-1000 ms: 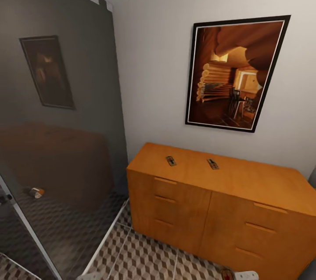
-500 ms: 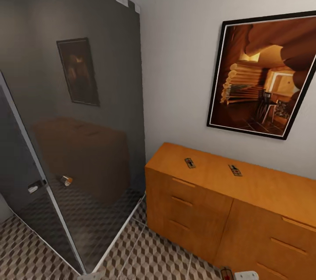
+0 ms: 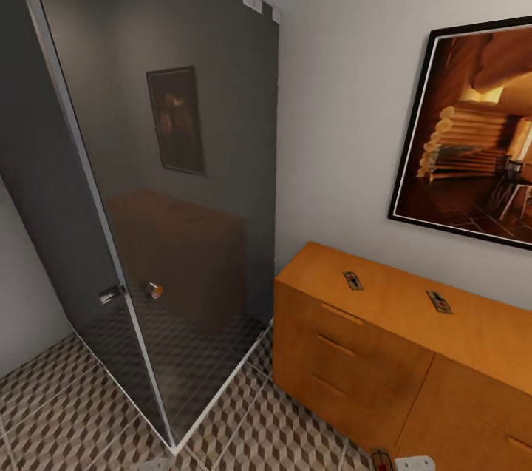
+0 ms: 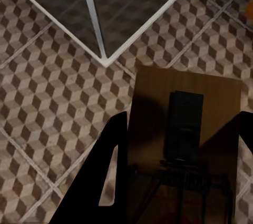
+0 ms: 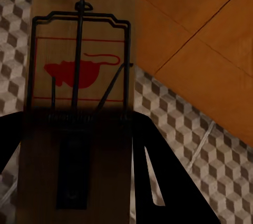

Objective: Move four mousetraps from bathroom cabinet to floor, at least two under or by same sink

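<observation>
Cabinet: orange-brown, low against the wall, under a framed picture.
Cabinet top: two mousetraps, one nearer the glass shower enclosure, another well apart from it.
Left gripper: pinching a mousetrap between dark fingers, above the bathroom floor.
Right gripper: clamped on a mousetrap with a red mouse print, beside the cabinet front.
</observation>
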